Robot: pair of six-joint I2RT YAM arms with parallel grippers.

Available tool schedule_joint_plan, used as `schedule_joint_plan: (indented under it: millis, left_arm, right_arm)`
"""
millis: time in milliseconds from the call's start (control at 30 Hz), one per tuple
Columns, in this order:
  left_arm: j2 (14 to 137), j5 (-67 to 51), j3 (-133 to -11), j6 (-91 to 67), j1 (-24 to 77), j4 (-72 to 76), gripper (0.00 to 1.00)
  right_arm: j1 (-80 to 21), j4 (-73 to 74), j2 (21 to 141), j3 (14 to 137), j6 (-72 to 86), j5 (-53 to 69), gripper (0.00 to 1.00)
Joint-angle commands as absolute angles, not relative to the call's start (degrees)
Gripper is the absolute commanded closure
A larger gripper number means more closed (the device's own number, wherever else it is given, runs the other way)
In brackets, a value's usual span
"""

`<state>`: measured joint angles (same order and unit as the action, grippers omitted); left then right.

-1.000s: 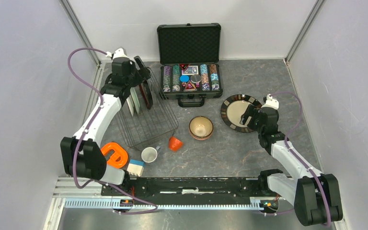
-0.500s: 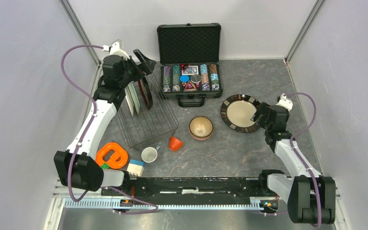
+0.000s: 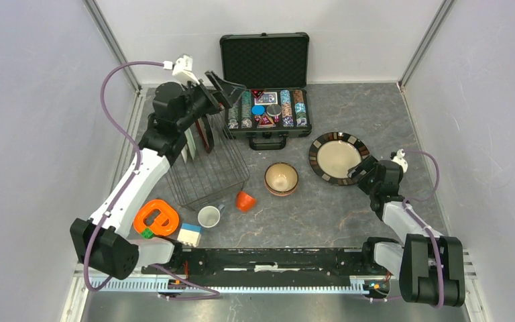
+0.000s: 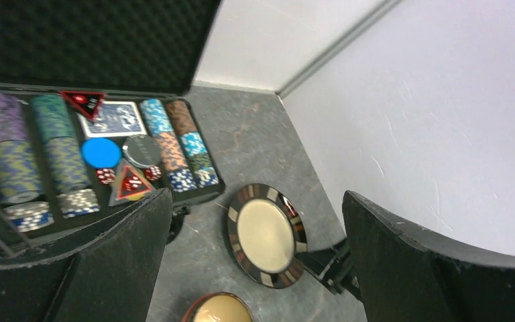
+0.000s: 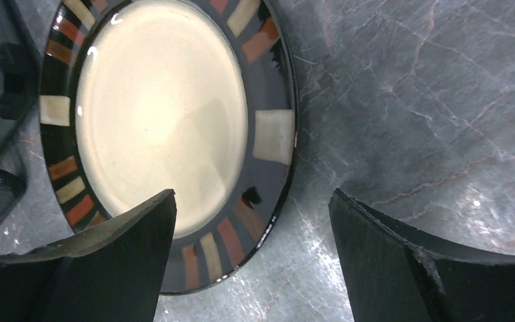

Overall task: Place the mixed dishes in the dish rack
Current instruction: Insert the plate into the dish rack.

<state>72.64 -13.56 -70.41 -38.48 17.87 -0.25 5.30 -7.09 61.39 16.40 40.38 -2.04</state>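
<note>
The black wire dish rack [image 3: 208, 171] stands at the left with several plates [image 3: 194, 137] upright at its far end. My left gripper [image 3: 226, 89] is open and empty, raised above the rack's far right corner, and looks toward the right side [image 4: 255, 198]. The dark-rimmed beige plate [image 3: 337, 157] lies flat at the right and also shows in the left wrist view [image 4: 265, 235]. My right gripper [image 3: 364, 172] is open and low at the plate's near right rim [image 5: 253, 194], one finger over the plate [image 5: 161, 121] and one over the table. The tan bowl [image 3: 281, 178], orange cup [image 3: 245, 200] and white cup [image 3: 208, 217] sit on the table.
An open black case of poker chips [image 3: 266, 114] stands at the back, just right of the left gripper. An orange ring toy [image 3: 155, 216] and a white-and-blue block [image 3: 190, 234] lie near the left arm's base. Grey walls close in both sides.
My left gripper has lifted away from the plates in the rack and swung right toward the case. My right gripper has drawn back from over the plate to its near right rim.
</note>
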Motion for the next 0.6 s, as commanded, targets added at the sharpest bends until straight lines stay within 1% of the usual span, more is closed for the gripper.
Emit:
schedule_joint_plan:
  millis: [0, 67, 167, 333, 467, 567]
  left_arm:
    - [72.14, -14.31, -72.09, -36.84, 21.65, 2.83, 0.0]
    - [71.83, -14.94, -70.84, -37.39, 23.66, 5.93, 0.0]
    - [72.28, -15.74, -67.72, -39.91, 27.9, 14.9, 0.0]
    - [77.01, -18.38, -72.3, -37.72, 33.6, 15.31, 0.0]
    - [78.45, -18.54, -74.04, -37.11, 35.04, 15.19, 0.0]
    - [79.72, -19.29, -74.43, -37.19, 36.06, 15.0, 0.0]
  right_arm:
    - [5.64, -10.61, 64.15, 15.91, 44.58, 1.85, 0.11]
    - [5.64, -11.39, 65.57, 15.83, 45.53, 2.81, 0.11]
    - [5.69, -13.33, 67.49, 14.85, 46.93, 4.36, 0.12]
    - [5.69, -17.26, 69.68, 12.19, 49.64, 7.27, 0.16]
    - [5.71, -18.3, 70.14, 11.29, 49.58, 6.51, 0.23]
    - [5.71, -19.07, 70.78, 10.85, 49.57, 6.02, 0.31]
